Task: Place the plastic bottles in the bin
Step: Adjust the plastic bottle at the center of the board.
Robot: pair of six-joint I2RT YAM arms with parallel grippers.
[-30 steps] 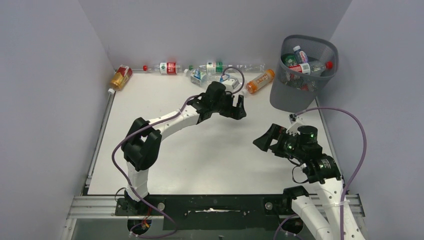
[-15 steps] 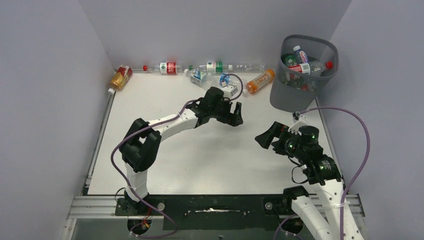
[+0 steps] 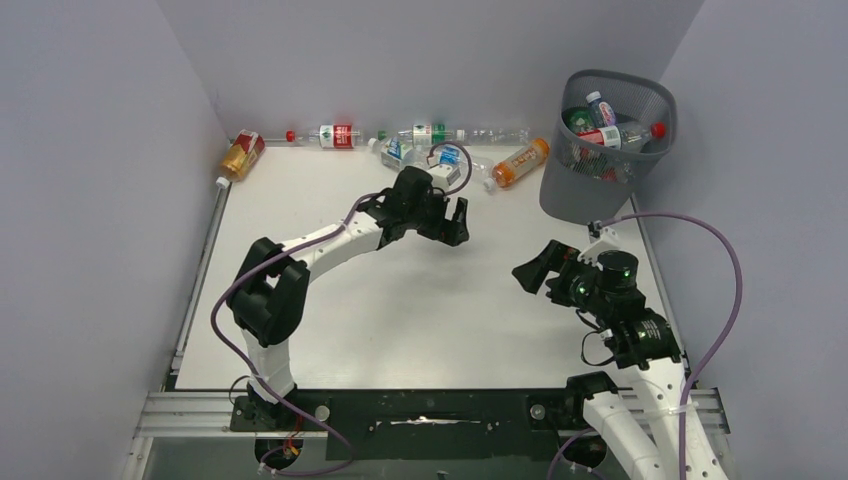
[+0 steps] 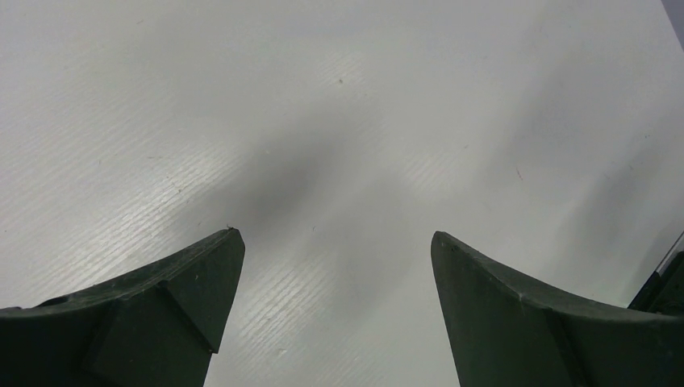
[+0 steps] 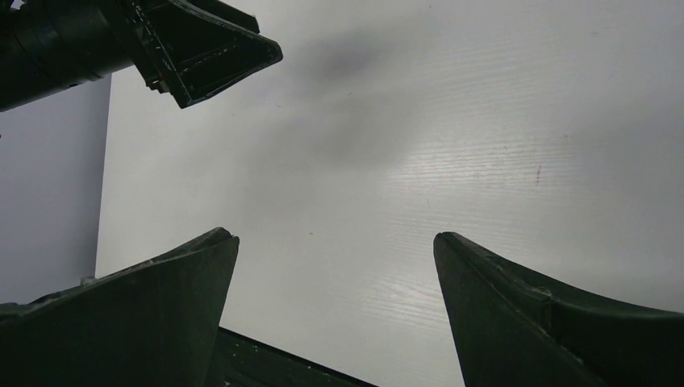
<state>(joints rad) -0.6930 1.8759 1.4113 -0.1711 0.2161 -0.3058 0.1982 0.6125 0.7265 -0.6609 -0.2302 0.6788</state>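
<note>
Several plastic bottles lie along the table's back edge: an amber one (image 3: 241, 155), a clear one with a red label (image 3: 335, 134), a green-labelled one (image 3: 430, 131), blue-labelled ones (image 3: 398, 150) and an orange one (image 3: 521, 162). The dark mesh bin (image 3: 606, 175) stands at the back right with bottles (image 3: 612, 135) inside. My left gripper (image 3: 458, 224) (image 4: 337, 235) hovers open over bare table, just in front of the bottle row. My right gripper (image 3: 527, 270) (image 5: 335, 235) is open and empty at mid-right, in front of the bin. No bottle shows in either wrist view.
White table (image 3: 400, 310) is enclosed by grey walls at the left, back and right. The left gripper's fingers (image 5: 202, 48) show at the top left of the right wrist view. A purple cable (image 3: 700, 240) loops beside the bin.
My left gripper has swung left, away from the bin side, still open. The right gripper has barely shifted.
</note>
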